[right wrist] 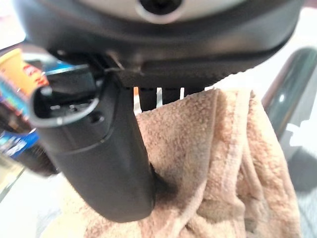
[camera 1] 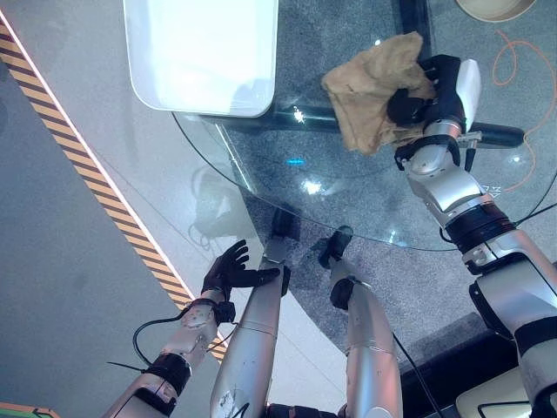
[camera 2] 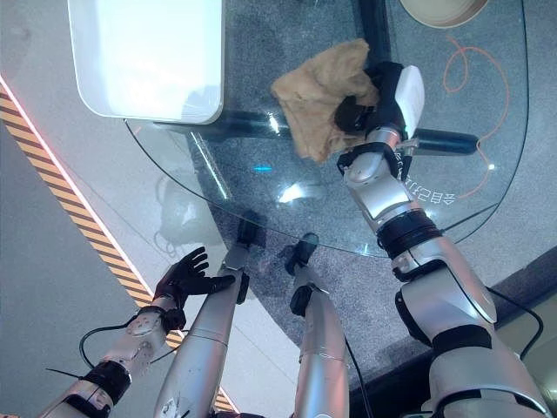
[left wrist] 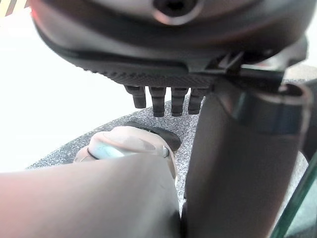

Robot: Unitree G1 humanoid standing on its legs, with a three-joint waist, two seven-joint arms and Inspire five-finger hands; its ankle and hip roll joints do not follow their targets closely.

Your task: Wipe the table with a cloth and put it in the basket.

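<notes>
Hanging crumpled above the round glass table, toward its far side, the tan cloth is bunched into folds and held up by the right hand. That hand's fingers and thumb curl into the cloth's right edge, gripping a fold of it (the right wrist view shows the thumb pressed down against the terry pile, with fabric gathered between thumb and fingers). The right arm reaches across the glass from the near right rim.

Just left of the cloth, a white rectangular tray sits partly over the table's far-left edge. A round tan basket shows at the top right, well apart from the cloth.

The left hand hangs low beside the table, off the glass, fingers spread and relaxed, holding nothing. A yellow-and-black striped floor line runs diagonally on the left.
</notes>
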